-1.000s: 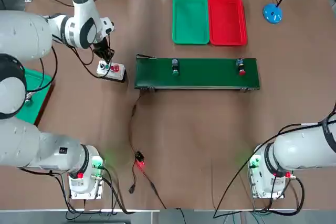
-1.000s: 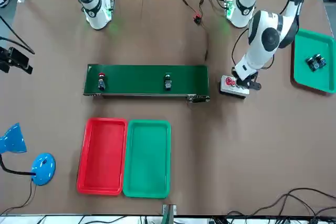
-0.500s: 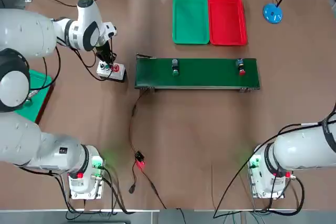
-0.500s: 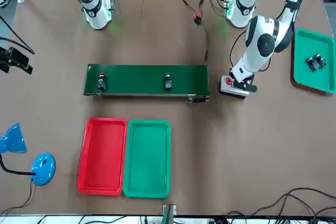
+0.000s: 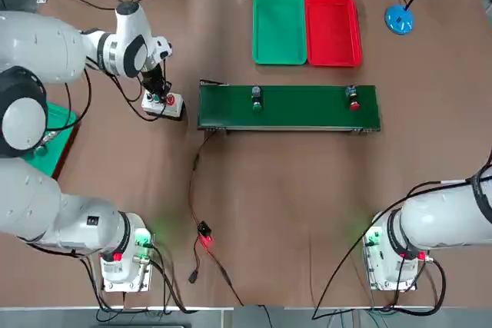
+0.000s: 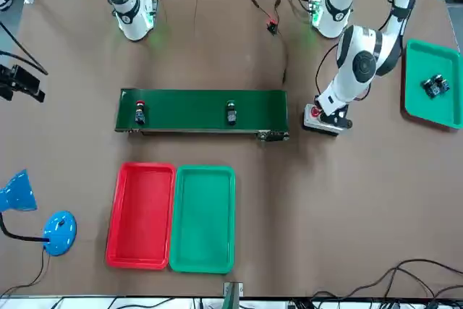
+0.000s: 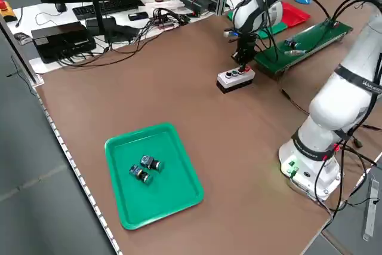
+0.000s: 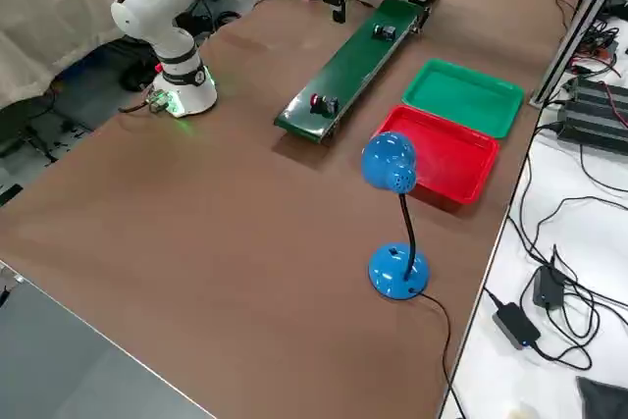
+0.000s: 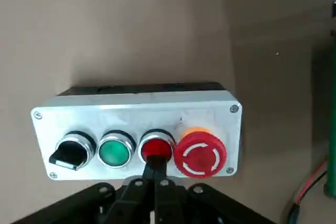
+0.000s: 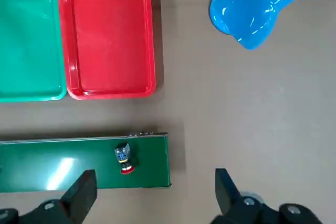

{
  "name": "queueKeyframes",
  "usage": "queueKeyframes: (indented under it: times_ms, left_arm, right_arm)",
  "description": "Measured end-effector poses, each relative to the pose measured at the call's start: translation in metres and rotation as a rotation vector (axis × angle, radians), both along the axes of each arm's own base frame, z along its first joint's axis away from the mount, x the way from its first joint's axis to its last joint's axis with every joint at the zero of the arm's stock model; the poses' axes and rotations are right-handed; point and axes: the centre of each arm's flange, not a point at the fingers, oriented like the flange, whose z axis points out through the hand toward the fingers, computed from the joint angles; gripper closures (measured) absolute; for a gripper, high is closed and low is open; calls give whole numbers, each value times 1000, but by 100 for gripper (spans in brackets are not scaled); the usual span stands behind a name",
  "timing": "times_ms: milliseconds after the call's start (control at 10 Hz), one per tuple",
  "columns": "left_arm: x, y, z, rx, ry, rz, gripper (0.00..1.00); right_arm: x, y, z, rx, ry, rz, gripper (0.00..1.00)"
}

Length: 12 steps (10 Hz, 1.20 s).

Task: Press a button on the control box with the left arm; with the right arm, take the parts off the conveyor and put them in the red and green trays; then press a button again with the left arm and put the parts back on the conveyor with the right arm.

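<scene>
The left end effector, fingers pressed together, has descended onto the control box's small red button, so belt control is imminent.

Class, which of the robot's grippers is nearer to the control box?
Left. The left gripper, jaws shut, is right at the control box, tips at its small red button. The right gripper, jaws open, hangs above the conveyor's opposite end.
</scene>
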Motion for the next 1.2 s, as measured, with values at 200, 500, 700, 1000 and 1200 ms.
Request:
queueKeyframes:
  times_ms: [200,500,700,1000,1200]
  left_arm:
    - [0,0,0,0,0,0,99]
    - [1,2,3,5,16,4,99]
    - [13,9,43,19,26,21,99]
    - [49,28,159,12,-59,75,94]
    - [85,48,235,-20,-194,126,73]
  right_arm:
    - [0,0,0,0,0,0,0]
    - [0,0,-1,0,3,1,0]
    - [0,1,-6,1,13,1,0]
    - [0,1,-7,1,14,2,0]
    - [1,2,-8,1,17,4,0]
